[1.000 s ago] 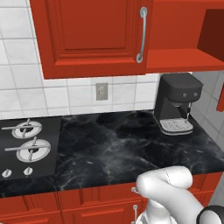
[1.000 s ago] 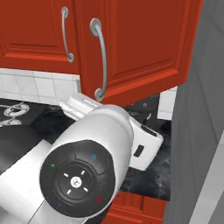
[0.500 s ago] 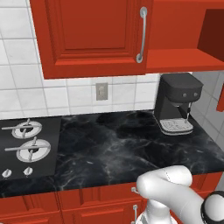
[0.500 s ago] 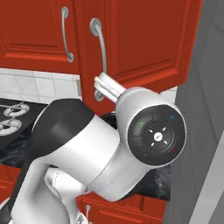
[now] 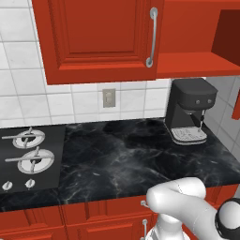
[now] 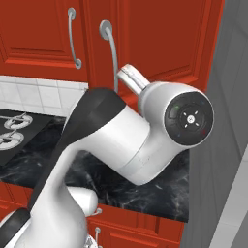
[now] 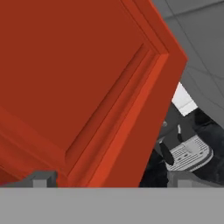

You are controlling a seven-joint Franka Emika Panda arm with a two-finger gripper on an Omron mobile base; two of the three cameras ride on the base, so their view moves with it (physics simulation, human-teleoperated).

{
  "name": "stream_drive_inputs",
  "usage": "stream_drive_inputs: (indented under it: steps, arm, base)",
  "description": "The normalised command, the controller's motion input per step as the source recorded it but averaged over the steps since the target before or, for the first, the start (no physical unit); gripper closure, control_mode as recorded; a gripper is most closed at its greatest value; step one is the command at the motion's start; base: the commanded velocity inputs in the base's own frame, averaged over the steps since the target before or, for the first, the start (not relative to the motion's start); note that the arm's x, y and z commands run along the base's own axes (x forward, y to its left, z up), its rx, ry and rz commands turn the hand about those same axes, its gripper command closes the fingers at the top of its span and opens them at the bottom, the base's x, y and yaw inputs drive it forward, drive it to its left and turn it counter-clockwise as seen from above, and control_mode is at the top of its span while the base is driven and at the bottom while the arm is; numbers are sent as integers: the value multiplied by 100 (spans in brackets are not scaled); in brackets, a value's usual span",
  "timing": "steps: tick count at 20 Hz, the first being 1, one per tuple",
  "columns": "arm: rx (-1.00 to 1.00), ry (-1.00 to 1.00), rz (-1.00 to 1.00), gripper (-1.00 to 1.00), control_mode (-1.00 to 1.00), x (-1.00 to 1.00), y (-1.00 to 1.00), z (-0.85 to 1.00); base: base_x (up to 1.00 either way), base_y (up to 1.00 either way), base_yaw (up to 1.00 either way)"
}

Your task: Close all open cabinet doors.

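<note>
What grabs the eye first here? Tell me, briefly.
The glossy red cabinet door, swung open, fills the hand view, with the open tool just below it. Beyond its edge sits the dark coffee machine on the black marble counter, at the right end, with the gas hob at the left.

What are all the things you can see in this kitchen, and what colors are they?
cabinet doors: two, glossy red, on the wall; the right one stands swung open
door handles: curved silver bars
coffee machine: one, dark grey, right end of the counter
counter: one, black marble
stove: one, black with silver burners, left on the counter
wall outlet: one, grey, on white tiles
drawer fronts: red, under the counter
gripper: open, facing the open door
</note>
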Motion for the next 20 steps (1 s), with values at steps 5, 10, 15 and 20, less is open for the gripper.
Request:
stream_drive_inputs:
  steps: [5,10,15,20]
  arm:
    - [12,0,0,-100,-100,48,1,-6]
    - [12,0,0,-100,-100,50,6,-8]
    - [12,0,0,-100,-100,56,20,-6]
    - [11,1,0,-100,-100,55,30,-6]
  base:
    - [0,0,0]
    - [0,0,0]
    - [0,0,0]
    - [0,0,0]
